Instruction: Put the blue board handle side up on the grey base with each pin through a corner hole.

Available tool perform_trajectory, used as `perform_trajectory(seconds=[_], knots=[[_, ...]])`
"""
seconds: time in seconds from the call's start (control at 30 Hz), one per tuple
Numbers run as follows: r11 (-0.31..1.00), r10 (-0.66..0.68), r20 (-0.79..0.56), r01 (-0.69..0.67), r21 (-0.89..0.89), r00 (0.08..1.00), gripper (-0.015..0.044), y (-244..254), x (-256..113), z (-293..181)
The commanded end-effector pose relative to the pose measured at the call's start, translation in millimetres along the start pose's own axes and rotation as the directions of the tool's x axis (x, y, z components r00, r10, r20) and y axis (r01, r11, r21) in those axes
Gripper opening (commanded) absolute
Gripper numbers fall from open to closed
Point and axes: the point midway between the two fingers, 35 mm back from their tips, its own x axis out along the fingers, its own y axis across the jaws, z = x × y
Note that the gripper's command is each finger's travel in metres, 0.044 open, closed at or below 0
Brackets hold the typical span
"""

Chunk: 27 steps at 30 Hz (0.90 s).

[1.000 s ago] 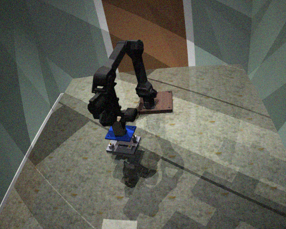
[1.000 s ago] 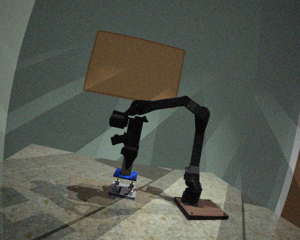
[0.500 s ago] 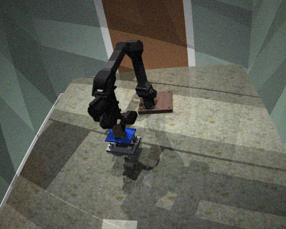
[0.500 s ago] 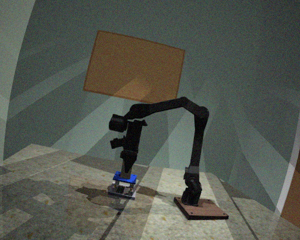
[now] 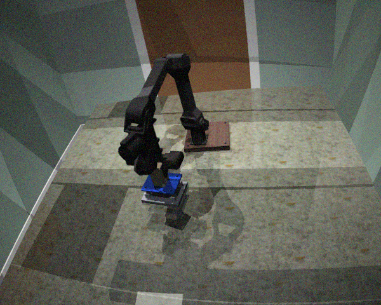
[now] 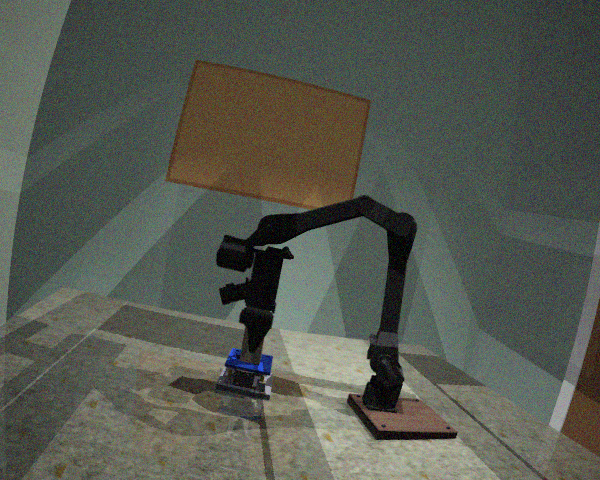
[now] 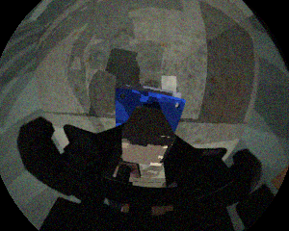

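Blue board (image 5: pixel 175 180) (image 6: pixel 264 363) (image 7: pixel 170 108), flat and glossy, is held by its brownish block handle (image 5: pixel 159 178) (image 6: pixel 250 348) (image 7: pixel 145 127), gripped in the half-open jaws of the black gripper (image 5: pixel 160 173) (image 6: pixel 253 343)! Directly below the board, the grey base (image 5: pixel 157 201) (image 6: pixel 242 389) is seen; whether the pins are seated can't be told. Behind the base, in the top view, reddish wood-grained plank (image 5: pixel 218 136) (image 6: pixel 419 421) is bolted under the matte arm (image 5: pixel 185 88) (image 6: pixel 396 279).

An orange panel (image 6: pixel 269 134) on the grey-green wall (image 6: pixel 471 129)

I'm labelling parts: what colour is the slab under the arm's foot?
Reddish brown; the exterior view shows it best.
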Motion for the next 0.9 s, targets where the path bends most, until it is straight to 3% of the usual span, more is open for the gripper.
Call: perform_trajectory(seconds=[0.0,0.87], knots=[[1.0,0.0,0.002,0.0,0.0,1.0,0.0,0,-1,0],[1.0,0.0,0.002,0.0,0.001,1.0,0.0,0,10,1]])
